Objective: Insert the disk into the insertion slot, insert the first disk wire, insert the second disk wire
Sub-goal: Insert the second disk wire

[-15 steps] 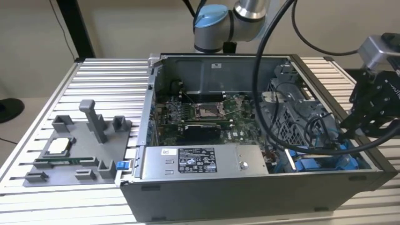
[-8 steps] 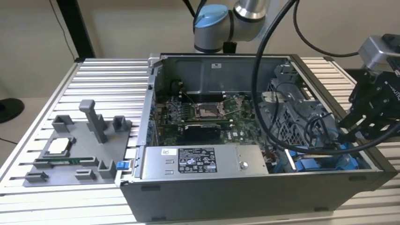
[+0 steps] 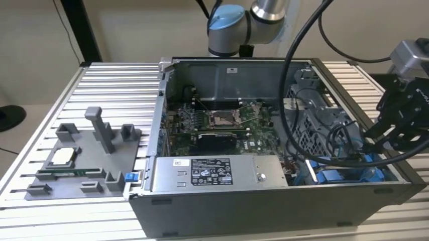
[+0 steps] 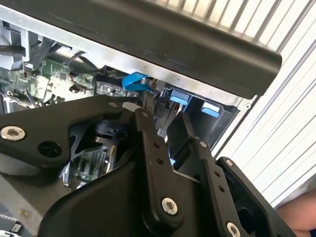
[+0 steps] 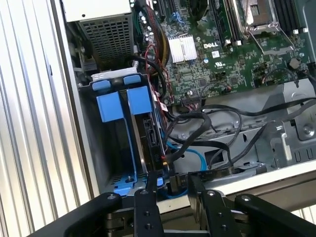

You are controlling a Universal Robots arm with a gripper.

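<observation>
Exterior view: the tool hangs at the right edge of the frame, over the rim of the open computer case on the table. Lower right sits the insertion slot, with thick black cables looping across. In the first wrist view the disk stands on edge inside that slot, where black wires and a blue cable crowd its connector side. Tool fingers are parted, nothing clearly gripped.

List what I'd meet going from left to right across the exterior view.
From the exterior view's left: grey parts fixture → power-supply box → insertion slot with blue rails → gripper.
</observation>
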